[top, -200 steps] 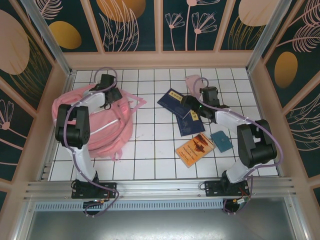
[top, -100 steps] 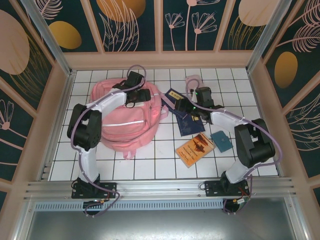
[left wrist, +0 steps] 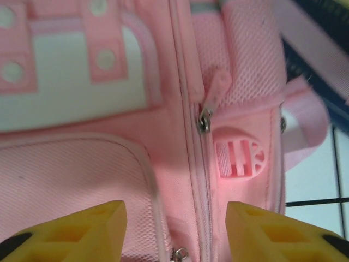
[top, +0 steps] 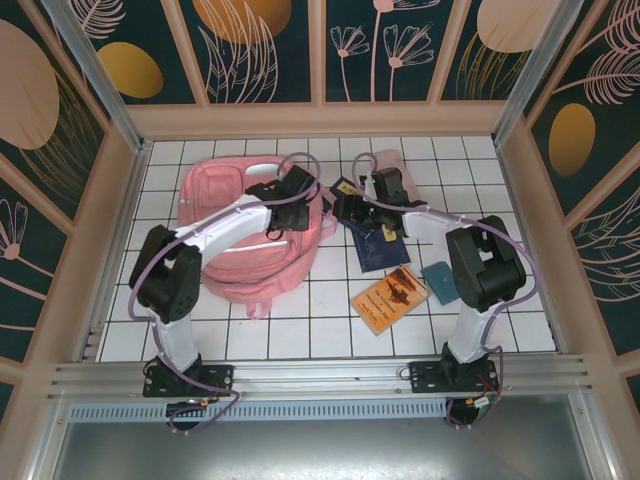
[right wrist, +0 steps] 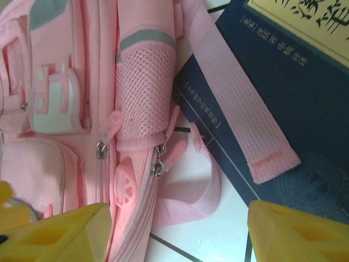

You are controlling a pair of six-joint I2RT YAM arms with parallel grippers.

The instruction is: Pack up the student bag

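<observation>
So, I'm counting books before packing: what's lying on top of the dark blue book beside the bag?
A flat pink strap from the bag lies diagonally across the blue book. The cover beneath the strap is hidden, so anything printed there can't be read.

Left arm [top: 225, 222] extended forward and toward centre, left gripper [top: 292, 190] jaws spread wide; right arm [top: 480, 270] elbow bent, forearm angled inward, right gripper [top: 347, 207] jaws spread wide; yellow fingertips [left wrist: 82, 226] well apart.
</observation>
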